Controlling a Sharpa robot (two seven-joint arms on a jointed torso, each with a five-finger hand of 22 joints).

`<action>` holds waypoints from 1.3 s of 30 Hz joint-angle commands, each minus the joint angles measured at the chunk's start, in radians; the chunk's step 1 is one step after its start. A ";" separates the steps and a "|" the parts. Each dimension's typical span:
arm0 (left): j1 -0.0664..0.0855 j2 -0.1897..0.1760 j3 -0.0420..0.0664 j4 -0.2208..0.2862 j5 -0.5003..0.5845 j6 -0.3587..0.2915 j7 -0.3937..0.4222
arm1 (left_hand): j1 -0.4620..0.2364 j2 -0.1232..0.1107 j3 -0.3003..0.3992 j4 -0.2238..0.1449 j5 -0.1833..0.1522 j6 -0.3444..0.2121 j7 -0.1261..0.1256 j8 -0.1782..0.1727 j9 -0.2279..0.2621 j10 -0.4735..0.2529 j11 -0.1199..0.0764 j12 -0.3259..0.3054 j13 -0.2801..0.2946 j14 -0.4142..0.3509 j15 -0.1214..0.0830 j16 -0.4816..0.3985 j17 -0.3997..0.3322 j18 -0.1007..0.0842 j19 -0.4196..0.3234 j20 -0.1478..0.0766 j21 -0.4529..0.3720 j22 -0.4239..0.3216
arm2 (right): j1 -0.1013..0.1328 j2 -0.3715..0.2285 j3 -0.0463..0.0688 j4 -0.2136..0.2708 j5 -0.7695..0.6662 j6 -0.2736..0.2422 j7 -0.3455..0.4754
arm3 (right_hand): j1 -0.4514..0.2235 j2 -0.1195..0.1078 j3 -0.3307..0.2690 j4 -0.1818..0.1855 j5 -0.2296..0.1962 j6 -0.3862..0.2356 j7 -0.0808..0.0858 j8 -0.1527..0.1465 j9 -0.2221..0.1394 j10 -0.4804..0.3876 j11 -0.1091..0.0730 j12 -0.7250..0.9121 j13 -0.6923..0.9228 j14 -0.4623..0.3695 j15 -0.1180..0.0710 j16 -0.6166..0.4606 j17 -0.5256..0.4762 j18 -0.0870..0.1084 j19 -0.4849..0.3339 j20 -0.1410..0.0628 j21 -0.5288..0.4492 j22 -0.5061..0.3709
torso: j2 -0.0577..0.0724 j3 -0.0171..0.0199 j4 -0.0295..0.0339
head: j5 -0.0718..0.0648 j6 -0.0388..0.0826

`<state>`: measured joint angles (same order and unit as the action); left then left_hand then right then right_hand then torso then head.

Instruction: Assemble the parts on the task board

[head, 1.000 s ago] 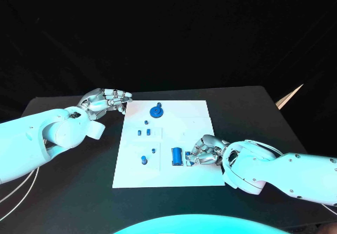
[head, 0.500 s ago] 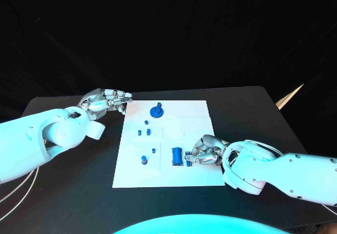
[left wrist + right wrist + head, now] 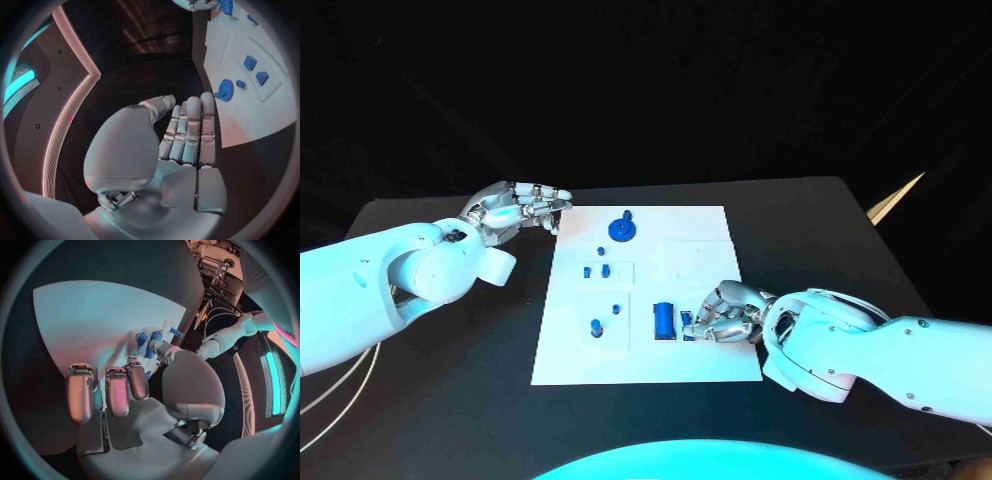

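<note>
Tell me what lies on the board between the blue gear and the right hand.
In the head view, two small blue pegs sit below the gear; nearer the right hand lies a blue cylinder on the board.

You have one task board (image 3: 689, 300), one gear (image 3: 623, 232), one cylinder (image 3: 662, 319) beside the right fingers (image 3: 708, 324), and two hands.

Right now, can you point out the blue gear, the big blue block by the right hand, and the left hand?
blue gear (image 3: 623, 232), head view, centre of its round face.
big blue block (image 3: 662, 319), head view, middle of its top side.
left hand (image 3: 519, 208), head view, back of the curled fingers.
</note>
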<state>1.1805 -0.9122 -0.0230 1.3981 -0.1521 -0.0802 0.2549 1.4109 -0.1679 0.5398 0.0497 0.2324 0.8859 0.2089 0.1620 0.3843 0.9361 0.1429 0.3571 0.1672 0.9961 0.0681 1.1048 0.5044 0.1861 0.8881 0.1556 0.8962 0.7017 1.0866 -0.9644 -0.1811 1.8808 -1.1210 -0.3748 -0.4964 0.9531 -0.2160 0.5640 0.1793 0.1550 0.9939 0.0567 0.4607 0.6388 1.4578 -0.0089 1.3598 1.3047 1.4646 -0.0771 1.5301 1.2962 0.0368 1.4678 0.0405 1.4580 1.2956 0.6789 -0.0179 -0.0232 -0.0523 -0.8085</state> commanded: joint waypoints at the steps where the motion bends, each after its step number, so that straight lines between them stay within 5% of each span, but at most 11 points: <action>1: 0.001 0.000 0.001 0.001 -0.001 0.001 0.002 | -0.007 0.013 0.020 0.003 0.015 -0.005 0.002 -0.019 -0.010 -0.016 0.003 0.012 0.016 -0.009 0.000 -0.009 -0.011 -0.001 0.005 0.005 -0.008 -0.010 | -0.001 -0.006 0.000 0.010 -0.001 0.011 0.006 | 0.007 -0.024 -0.050 0.008 0.017 0.010 -0.001 0.019 -0.006 0.022 -0.009 0.008 0.145 0.095 -0.004 0.013 0.223 -0.019 0.082 -0.016 0.019 0.251 | 0.000 0.0003 -0.0001 | 0.000 0.001; 16: 0.001 0.001 0.001 0.000 -0.001 0.001 0.002 | -0.007 0.013 0.020 0.003 0.015 -0.005 0.002 -0.019 -0.010 -0.016 0.003 0.012 0.016 -0.009 0.000 -0.009 -0.011 -0.001 0.005 0.005 -0.008 -0.010 | -0.002 -0.017 0.000 0.007 0.001 0.036 0.008 | 0.018 -0.021 -0.062 0.006 0.019 0.011 -0.002 0.020 -0.006 0.022 -0.009 0.009 0.146 0.095 -0.004 0.013 0.225 -0.020 0.083 -0.016 0.022 0.252 | 0.000 -0.0005 0.0007 | -0.001 0.001; 28: 0.001 0.001 0.001 0.000 -0.001 0.001 0.003 | -0.007 0.013 0.020 0.003 0.015 -0.005 0.002 -0.019 -0.010 -0.016 0.003 0.012 0.016 -0.009 0.000 -0.009 -0.011 -0.001 0.005 0.005 -0.008 -0.010 | -0.002 -0.002 0.000 -0.013 -0.007 0.052 0.002 | 0.095 -0.010 -0.067 -0.036 0.014 0.009 -0.005 0.020 -0.009 0.023 -0.012 0.009 0.147 0.095 -0.007 0.014 0.225 -0.020 0.083 -0.017 0.023 0.252 | 0.000 -0.0014 0.0016 | 0.001 -0.005; 39: 0.001 0.001 0.001 -0.001 -0.001 0.001 0.003 | -0.007 0.013 0.022 0.002 0.014 -0.005 0.003 -0.019 -0.010 -0.017 0.004 0.014 0.016 -0.010 0.000 -0.010 -0.012 -0.002 0.005 0.005 -0.006 -0.009 | -0.001 0.017 0.000 -0.044 -0.006 0.038 0.001 | 0.097 0.002 -0.065 -0.032 0.011 0.012 -0.005 0.020 -0.010 0.024 -0.012 0.012 0.149 0.096 -0.007 0.014 0.227 -0.020 0.084 -0.018 0.025 0.253 | 0.001 0.0006 0.0015 | 0.002 -0.006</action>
<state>1.1805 -0.9125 -0.0231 1.3963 -0.1525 -0.0804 0.2557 1.4109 -0.1679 0.5398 0.0497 0.2324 0.8859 0.2089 0.1620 0.3843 0.9361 0.1429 0.3571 0.1672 0.9961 0.0681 1.1048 0.5042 0.1860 0.8881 0.1556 0.8962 0.7017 1.0862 -0.9494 -0.1811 1.8428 -1.1258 -0.3348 -0.4963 1.0227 -0.2325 0.5144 0.1541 0.1545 0.9973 0.0533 0.4608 0.6347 1.4578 -0.0090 1.3599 1.3047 1.4647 -0.0771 1.5301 1.2962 0.0368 1.4678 0.0403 1.4581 1.2956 0.6792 -0.0179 -0.0222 -0.0498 -0.8138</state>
